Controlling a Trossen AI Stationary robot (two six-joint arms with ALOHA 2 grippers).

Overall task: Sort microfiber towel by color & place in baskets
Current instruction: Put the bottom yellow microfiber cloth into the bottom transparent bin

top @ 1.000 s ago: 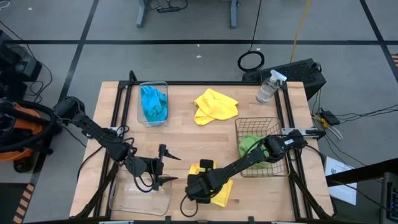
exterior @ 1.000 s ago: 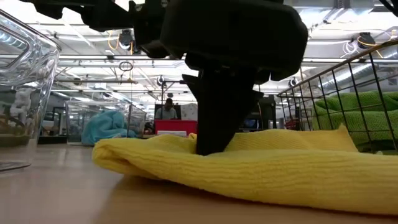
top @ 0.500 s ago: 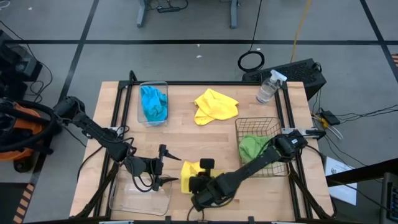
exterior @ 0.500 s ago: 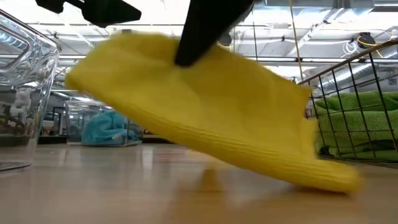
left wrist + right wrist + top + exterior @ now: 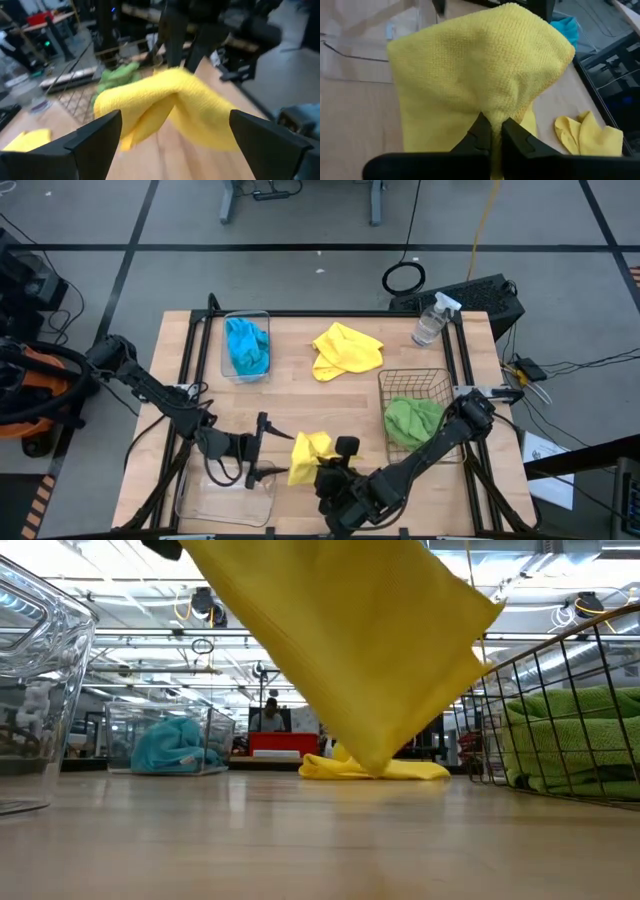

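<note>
Right pincer [image 5: 492,134]: pressed together on a fold of a yellow towel [image 5: 308,457], lifted clear of the tabletop [image 5: 300,395] at its near middle, the arm stretched low from the right side.
Left pincer [image 5: 262,447]: spread wide, hovering level at the near left, just left of the lifted towel, above the near clear tub [image 5: 225,500].
Second yellow towel [image 5: 346,350]: crumpled on the far middle.
Blue towel [image 5: 247,345]: in the far-left clear tub [image 5: 226,350].
Green towel [image 5: 411,419]: in the wire basket [image 5: 420,385], right.
Spray bottle [image 5: 432,321]: far right corner.
</note>
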